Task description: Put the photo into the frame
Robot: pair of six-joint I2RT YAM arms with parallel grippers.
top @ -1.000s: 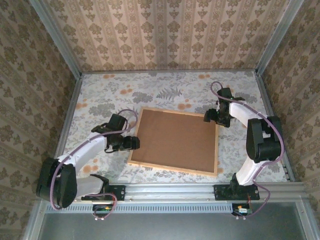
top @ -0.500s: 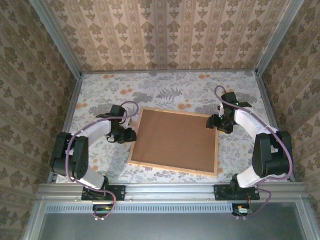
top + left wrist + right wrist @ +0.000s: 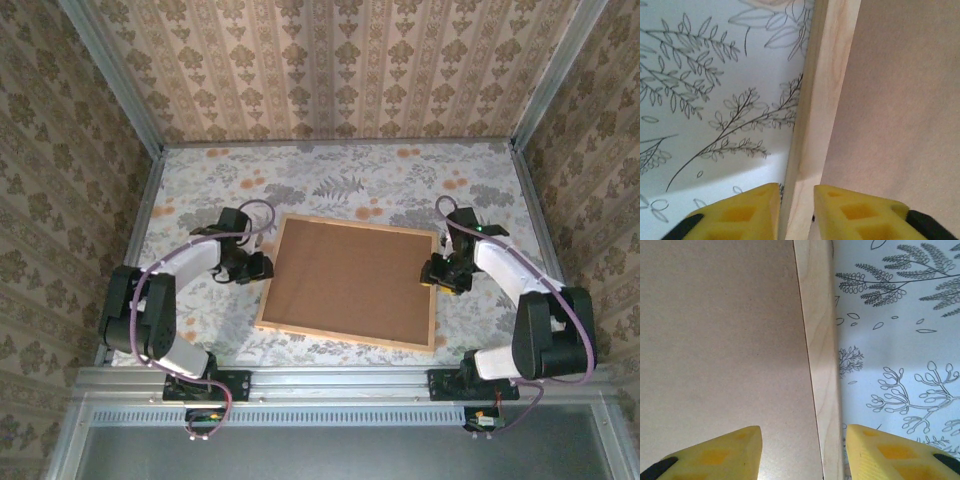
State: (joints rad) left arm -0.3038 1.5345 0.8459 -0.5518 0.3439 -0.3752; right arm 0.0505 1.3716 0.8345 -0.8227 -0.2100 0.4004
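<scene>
We see the frame (image 3: 349, 282) lying back-up in the middle of the table (image 3: 330, 185), its brown board facing up. Our left gripper (image 3: 796, 192) pinches the left moulding between yellow fingers (image 3: 740, 212). Our right gripper (image 3: 804, 435) straddles the right moulding, jaws spread wider than the wood.

Floral tablecloth (image 3: 330, 180), damask wallpaper walls (image 3: 330, 70), metal rail (image 3: 340, 380)

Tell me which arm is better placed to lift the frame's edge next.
Left, probably. The left gripper hugs the wooden rail of the frame on both sides, apparently touching it. The right gripper straddles its rail with a clear gap only on the board side.
</scene>
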